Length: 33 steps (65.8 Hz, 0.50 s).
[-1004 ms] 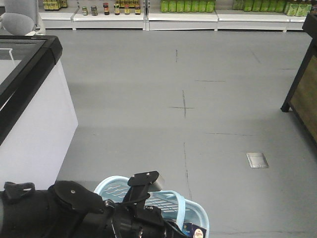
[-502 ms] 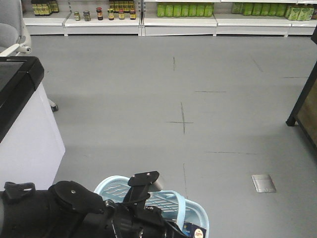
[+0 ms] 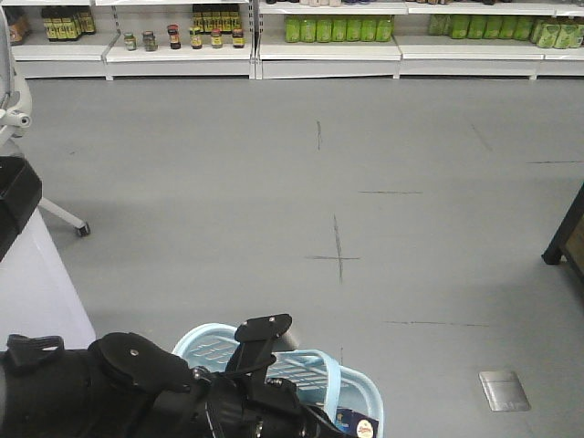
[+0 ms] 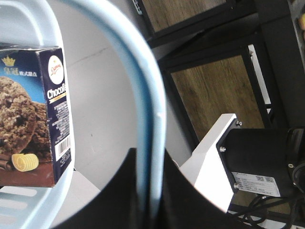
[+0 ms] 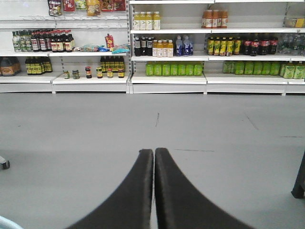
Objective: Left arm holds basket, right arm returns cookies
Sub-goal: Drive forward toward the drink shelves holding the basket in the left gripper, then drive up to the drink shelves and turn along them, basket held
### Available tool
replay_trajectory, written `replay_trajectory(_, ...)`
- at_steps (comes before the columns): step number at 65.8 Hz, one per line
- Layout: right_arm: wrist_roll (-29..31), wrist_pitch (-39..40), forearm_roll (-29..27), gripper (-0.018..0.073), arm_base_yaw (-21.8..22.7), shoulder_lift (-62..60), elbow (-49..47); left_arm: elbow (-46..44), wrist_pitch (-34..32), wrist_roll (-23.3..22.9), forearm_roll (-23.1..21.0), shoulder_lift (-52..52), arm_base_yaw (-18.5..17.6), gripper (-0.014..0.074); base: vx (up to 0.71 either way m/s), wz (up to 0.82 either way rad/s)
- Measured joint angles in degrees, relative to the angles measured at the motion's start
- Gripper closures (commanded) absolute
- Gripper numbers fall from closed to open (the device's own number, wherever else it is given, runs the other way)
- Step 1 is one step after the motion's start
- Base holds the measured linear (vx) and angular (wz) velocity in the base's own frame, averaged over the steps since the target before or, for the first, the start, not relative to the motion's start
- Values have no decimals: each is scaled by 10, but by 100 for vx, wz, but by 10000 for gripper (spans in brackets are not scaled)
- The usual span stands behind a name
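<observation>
So the left arm (image 3: pixel 137 383) is hanging low at the bottom of the front view, and its gripper (image 4: pixel 148 160) is pinching the strap handle (image 4: pixel 148 105) of the light-blue basket (image 3: pixel 363 388). My guess is that it's gripping the strap and not the rim so the top is left open for the other arm to reach in. The cookies carton (image 4: pixel 29 109) is sitting inside the basket, standing against the wall near the rim, with the barcode side facing the left wrist cam. The right gripper (image 5: pixel 154 157) is doing nothing yet. Its two black fingers are pressed tight together with nothing between them, pointing across the grey floor (image 5: pixel 214 129) at the drink shelves (image 5: pixel 167 82). I'd say the return part hasn't started. The views differ a lot, too. The front cam is only catching a tiny corner of the carton, while the left wrist cam is showing much of the cookie picture, the "Choco" lettering, and the strap running right between the jaws. Only the right wrist cam is showing that gripper at all.
</observation>
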<state>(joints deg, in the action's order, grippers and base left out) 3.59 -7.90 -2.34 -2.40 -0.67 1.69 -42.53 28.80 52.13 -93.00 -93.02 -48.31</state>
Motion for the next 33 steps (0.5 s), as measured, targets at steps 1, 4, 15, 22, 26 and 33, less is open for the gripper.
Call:
replay_trajectory(1, 0, 0, 0, 568, 0, 0, 0, 0, 0, 0, 0, 0, 0, 603, 40, -1)
replay_trajectory(4, 0, 0, 0, 568, 0, 0, 0, 0, 0, 0, 0, 0, 0, 603, 40, -1)
replay_trajectory(15, 0, 0, 0, 568, 0, 0, 0, 0, 0, 0, 0, 0, 0, 603, 40, -1)
replay_trajectory(22, 0, 0, 0, 568, 0, 0, 0, 0, 0, 0, 0, 0, 0, 603, 39, -2)
replay_trajectory(26, 0, 0, 0, 568, 0, 0, 0, 0, 0, 0, 0, 0, 0, 603, 39, -2)
replay_trajectory(33, 0, 0, 0, 568, 0, 0, 0, 0, 0, 0, 0, 0, 0, 603, 38, -2)
